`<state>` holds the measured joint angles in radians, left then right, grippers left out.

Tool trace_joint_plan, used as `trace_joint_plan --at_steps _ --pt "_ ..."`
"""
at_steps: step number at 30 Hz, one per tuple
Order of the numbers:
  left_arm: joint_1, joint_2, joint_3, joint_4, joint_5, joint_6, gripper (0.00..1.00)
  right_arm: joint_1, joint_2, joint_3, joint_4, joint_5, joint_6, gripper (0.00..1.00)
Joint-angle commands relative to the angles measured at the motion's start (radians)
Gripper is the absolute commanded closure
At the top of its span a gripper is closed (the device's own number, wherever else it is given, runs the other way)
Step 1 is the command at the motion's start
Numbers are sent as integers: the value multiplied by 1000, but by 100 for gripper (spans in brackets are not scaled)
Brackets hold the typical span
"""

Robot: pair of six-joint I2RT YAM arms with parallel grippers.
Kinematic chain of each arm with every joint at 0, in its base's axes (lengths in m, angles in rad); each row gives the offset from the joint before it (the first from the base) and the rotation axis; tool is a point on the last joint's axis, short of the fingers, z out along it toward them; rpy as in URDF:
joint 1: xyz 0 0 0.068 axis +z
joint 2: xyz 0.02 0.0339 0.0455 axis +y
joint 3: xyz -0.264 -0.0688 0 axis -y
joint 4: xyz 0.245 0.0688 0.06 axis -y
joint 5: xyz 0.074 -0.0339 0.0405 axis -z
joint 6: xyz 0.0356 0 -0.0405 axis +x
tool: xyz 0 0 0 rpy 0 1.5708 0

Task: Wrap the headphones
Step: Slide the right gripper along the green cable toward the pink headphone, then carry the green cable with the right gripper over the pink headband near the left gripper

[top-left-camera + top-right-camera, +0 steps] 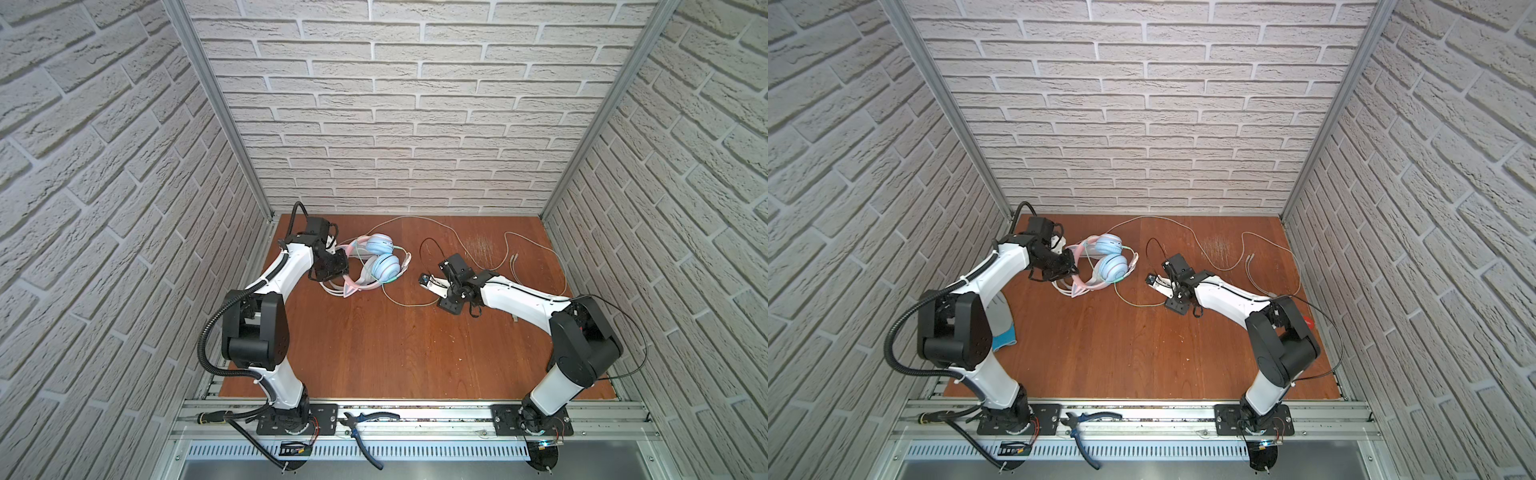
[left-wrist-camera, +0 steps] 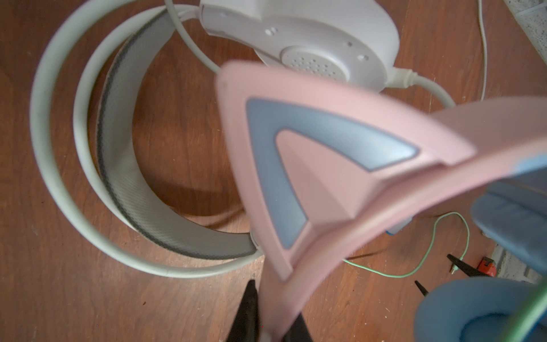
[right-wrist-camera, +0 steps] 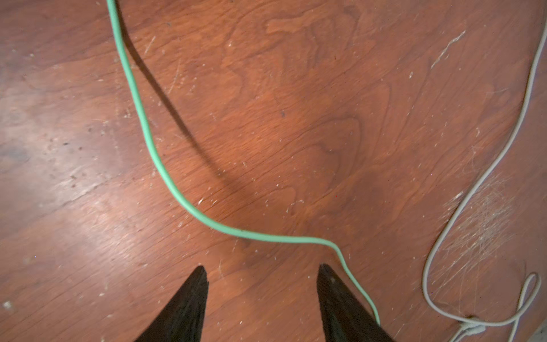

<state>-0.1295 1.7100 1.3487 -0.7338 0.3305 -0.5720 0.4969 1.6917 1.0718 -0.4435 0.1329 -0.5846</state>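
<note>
While the left gripper [image 2: 273,308] is closed on the pink band of the cat-eared headphones with light-blue cups [image 1: 376,266], its two black fingers pinch the band just below one pink, blue-lined ear. In both top views this pair sits at the back left of the table. Its band arches toward the left arm and its two cups lie side by side toward the table's middle, one nearer the back wall. The long axis runs roughly front to back, and one ear points toward the front. Whether the cups rest on the wood, I cannot tell.

Beneath and just beside it lies the larger all-white pair of headphones [image 2: 59,148], flat on the wood and mostly hidden in the top views. Its double band curves around bare table.

Right of centre, the right gripper [image 3: 262,296] hangs low with its fingers spread apart and nothing between them. The thin greenish cable [image 3: 165,177] trails from the blue cups in a loose curve toward the front. It then runs past the outer side of one right finger.

A long white cable [image 1: 457,241] loops along the back edge and down the right side.

Scratched reddish-brown wooden tabletop [image 1: 395,353] fills a booth of pale brick-patterned walls [image 1: 395,104] on three sides. An aluminium rail [image 1: 436,409] at the front edge carries both arm bases and blue-handled pliers [image 1: 365,419]. The widest open wood lies in front, between the arms.
</note>
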Motion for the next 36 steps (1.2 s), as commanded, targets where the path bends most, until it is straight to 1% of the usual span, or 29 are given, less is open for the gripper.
trace_joint_plan --at_steps 1,6,14,23,24,25,28,31,36 --pt "2 -9 15 31 44 8 100 -14 18 16 85 -34 -58 38" --pt "2 -8 18 20 38 12 100 -40 77 42 89 -101 -105 38" --pt "1 -4 20 7 36 17 100 -64 161 91 128 -151 -158 41" --pt "-1 1 19 8 35 14 100 -77 235 148 67 -203 -186 53" --pt "-3 0 20 7 36 13 100 -79 235 151 62 -210 -188 56" --pt "-2 -1 20 6 34 14 100 -82 234 157 51 -222 -189 66" --pt "-2 -6 17 6 31 13 100 -90 231 171 19 -250 -184 84" --pt "-4 -6 12 7 34 12 100 -95 219 162 9 -264 -175 93" --pt "-3 -6 8 11 34 11 100 -103 179 128 6 -298 -145 94"
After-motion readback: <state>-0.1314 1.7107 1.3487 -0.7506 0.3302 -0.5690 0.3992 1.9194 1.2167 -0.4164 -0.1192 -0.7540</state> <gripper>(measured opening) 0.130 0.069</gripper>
